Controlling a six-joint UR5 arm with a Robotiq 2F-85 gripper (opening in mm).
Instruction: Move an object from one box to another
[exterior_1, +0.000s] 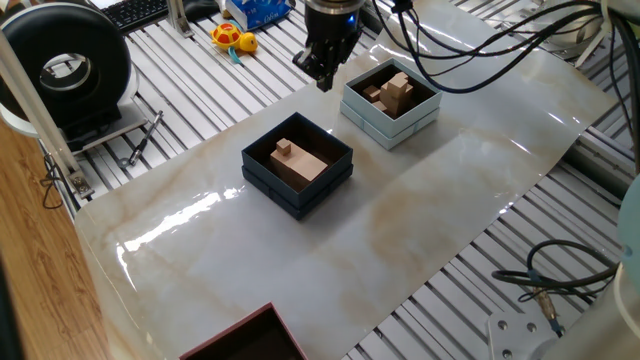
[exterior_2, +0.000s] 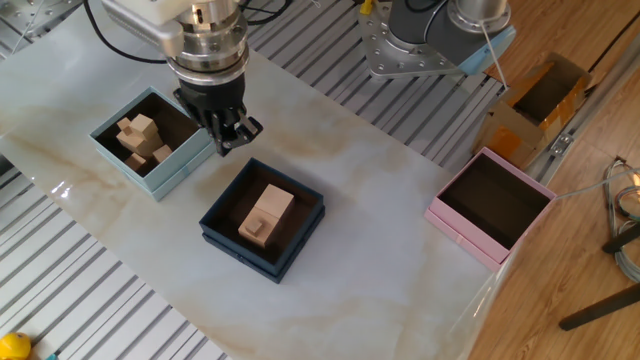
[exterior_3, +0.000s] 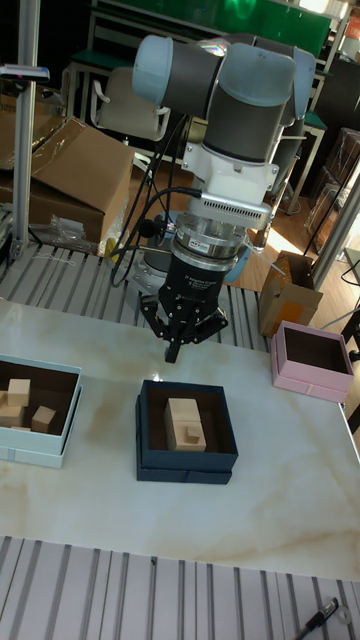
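Note:
The small wooden cube (exterior_1: 284, 149) rests on a larger flat tan block (exterior_1: 303, 165) inside the dark navy box (exterior_1: 325, 185), mid-table. The same cube (exterior_2: 259, 227) and dark box (exterior_2: 235, 250) show in the other fixed view, and the cube (exterior_3: 193, 433) and box (exterior_3: 187, 468) in the tall view. The pale blue-white box (exterior_1: 410, 128) (exterior_2: 180, 170) (exterior_3: 35, 452) stands close by and holds several wooden pieces. My gripper (exterior_1: 322, 75) (exterior_2: 229, 135) (exterior_3: 174, 350) hangs over the table between the two boxes, behind the dark one, fingers shut with nothing between them.
A pink box (exterior_2: 465, 240) (exterior_3: 310, 385) stands open at the table's far end. A dark red box corner (exterior_1: 245, 335) shows at the near edge. A yellow toy (exterior_1: 232, 38) and a black reel (exterior_1: 65, 65) lie off the mat.

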